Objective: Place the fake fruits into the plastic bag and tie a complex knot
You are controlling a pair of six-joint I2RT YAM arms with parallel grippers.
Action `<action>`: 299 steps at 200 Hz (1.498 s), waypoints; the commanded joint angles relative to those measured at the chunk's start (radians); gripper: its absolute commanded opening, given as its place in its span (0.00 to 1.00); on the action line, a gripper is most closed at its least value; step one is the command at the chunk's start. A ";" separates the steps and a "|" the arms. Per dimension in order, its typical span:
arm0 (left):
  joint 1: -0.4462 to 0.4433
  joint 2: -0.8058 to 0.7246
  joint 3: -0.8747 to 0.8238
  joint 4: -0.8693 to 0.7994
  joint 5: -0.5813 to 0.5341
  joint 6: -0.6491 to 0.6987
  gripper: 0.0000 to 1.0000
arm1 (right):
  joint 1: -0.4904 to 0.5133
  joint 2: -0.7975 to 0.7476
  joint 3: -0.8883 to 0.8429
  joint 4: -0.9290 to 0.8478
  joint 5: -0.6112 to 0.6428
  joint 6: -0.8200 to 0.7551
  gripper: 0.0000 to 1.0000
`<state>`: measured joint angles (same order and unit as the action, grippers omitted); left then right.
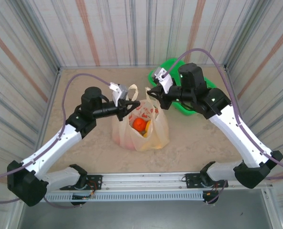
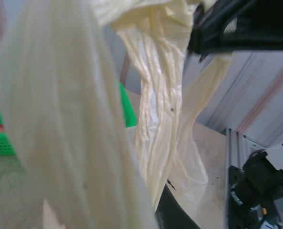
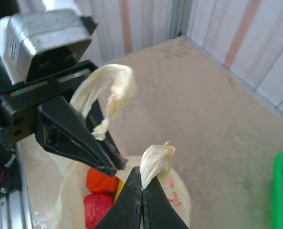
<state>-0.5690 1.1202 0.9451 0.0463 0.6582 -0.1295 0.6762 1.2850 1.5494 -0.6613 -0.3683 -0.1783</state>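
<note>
Two grippers are at the plastic bag (image 1: 156, 131) at centre frame: your left gripper (image 3: 114, 164) is slightly open at its looped handle (image 3: 110, 83), your right gripper (image 3: 142, 183) pinches its twisted handle tip (image 3: 156, 160); the film looks thin, limp and slippery, so grip near the handle roots.

White arms (image 1: 55, 145), black joints (image 1: 91, 98), purple cables (image 1: 74, 78)

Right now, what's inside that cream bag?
Through the bag's open top: an orange fruit, a red fruit beside it and a sliver of a yellow one. Anything deeper is hidden by the cloudy, printed plastic.
</note>
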 commanded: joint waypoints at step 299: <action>-0.017 0.037 0.066 -0.112 -0.011 -0.128 0.75 | 0.029 -0.182 -0.324 0.338 -0.198 -0.114 0.00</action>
<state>-0.6083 1.2114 1.0401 -0.0719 0.6693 -0.2150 0.7174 1.1172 1.2392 -0.3378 -0.5289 -0.2741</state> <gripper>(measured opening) 0.733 0.045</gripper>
